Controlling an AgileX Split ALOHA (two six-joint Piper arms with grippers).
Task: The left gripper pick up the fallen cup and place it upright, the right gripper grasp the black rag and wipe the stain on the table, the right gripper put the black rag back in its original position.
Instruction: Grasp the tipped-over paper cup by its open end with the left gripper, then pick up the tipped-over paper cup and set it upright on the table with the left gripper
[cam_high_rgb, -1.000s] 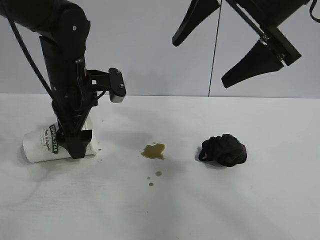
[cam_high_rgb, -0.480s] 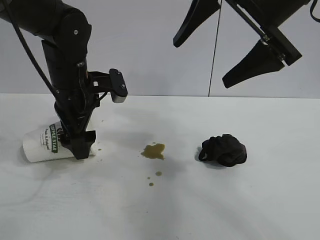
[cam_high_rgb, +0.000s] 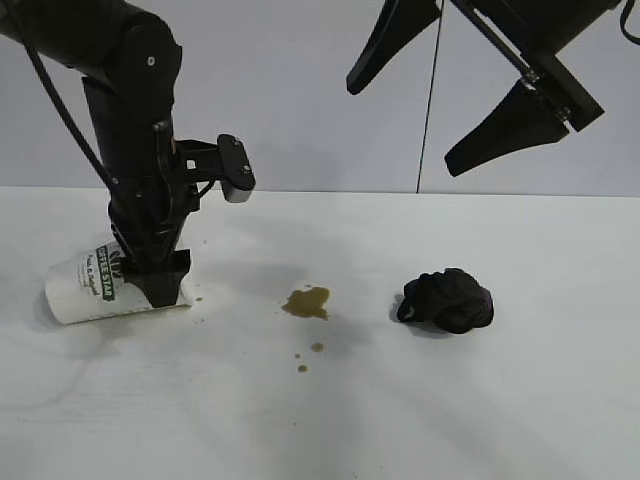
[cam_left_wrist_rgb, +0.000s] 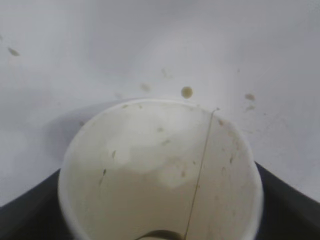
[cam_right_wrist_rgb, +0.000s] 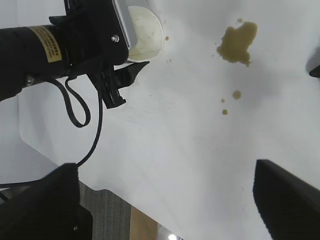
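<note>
The cup (cam_high_rgb: 80, 290) lies on its side at the left of the table (cam_high_rgb: 500, 400), mouth toward the stain. My left gripper (cam_high_rgb: 160, 285) reaches down over its mouth end. In the left wrist view the open mouth of the cup (cam_left_wrist_rgb: 160, 170) fills the gap, with black fingers (cam_left_wrist_rgb: 25, 215) pressed on both sides. The olive-brown stain (cam_high_rgb: 307, 301) with small droplets lies at the table's middle. The black rag (cam_high_rgb: 450, 300) sits bunched to its right. My right gripper (cam_high_rgb: 400, 125) hangs high above the rag, open wide and empty.
The right wrist view shows the stain (cam_right_wrist_rgb: 237, 42), the cup's mouth (cam_right_wrist_rgb: 145, 37) under the left arm, and the table's edge with floor beyond it. A grey wall stands behind the table.
My left gripper's fingers have drawn in against the cup near its mouth and shifted slightly back. The right arm, rag and stain have not moved.
</note>
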